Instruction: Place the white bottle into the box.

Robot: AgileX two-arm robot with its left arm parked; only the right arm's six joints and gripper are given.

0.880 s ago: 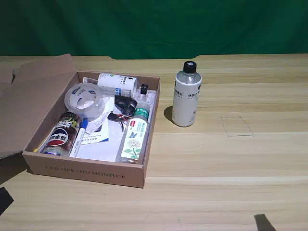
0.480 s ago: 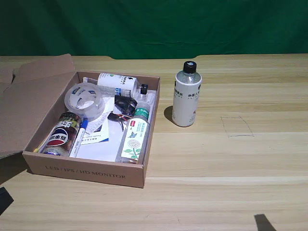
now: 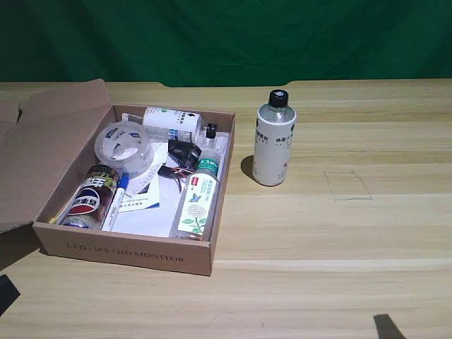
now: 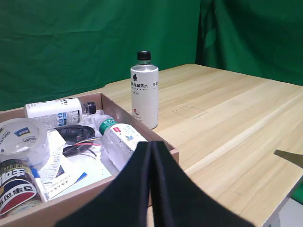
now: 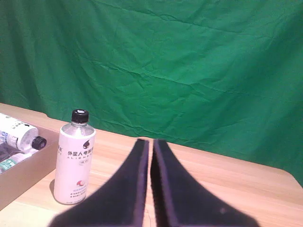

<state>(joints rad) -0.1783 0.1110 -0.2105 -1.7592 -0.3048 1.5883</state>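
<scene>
**Bottle waits upright beside the box, gripper well short of it**

Bottle and box sit close together, which looks deliberate: the white bottle [image 3: 274,138] stands upright on the table [image 3: 339,240] just outside the box [image 3: 127,248], on the exterior view's right of its wall, so only a short lift and carry would bring it over the open top. Standing with its black cap up, it offers its round body to a side grasp. The box's flap [image 3: 42,148] is folded out and away, leaving the opening free from above. Inside lie a shorter white bottle [image 3: 169,121], a roll of clear tape [image 3: 124,147], a can [image 3: 92,196], a green-capped bottle [image 3: 198,199] and some papers; the free floor is limited, so the landing spot will likely need some choosing.

The right gripper [image 5: 150,189] holds nothing and touches nothing. Its two black fingers [image 5: 128,184] are pressed nearly together, with only a thin slit between them, too narrow to take the bottle as they stand. In the right wrist view the bottle is ahead of the fingertips and off to one side, well apart from them, with the box's corner beyond it. Judging from this, the approach is hardly begun: the fingers must spread and the arm must close the distance.
</scene>
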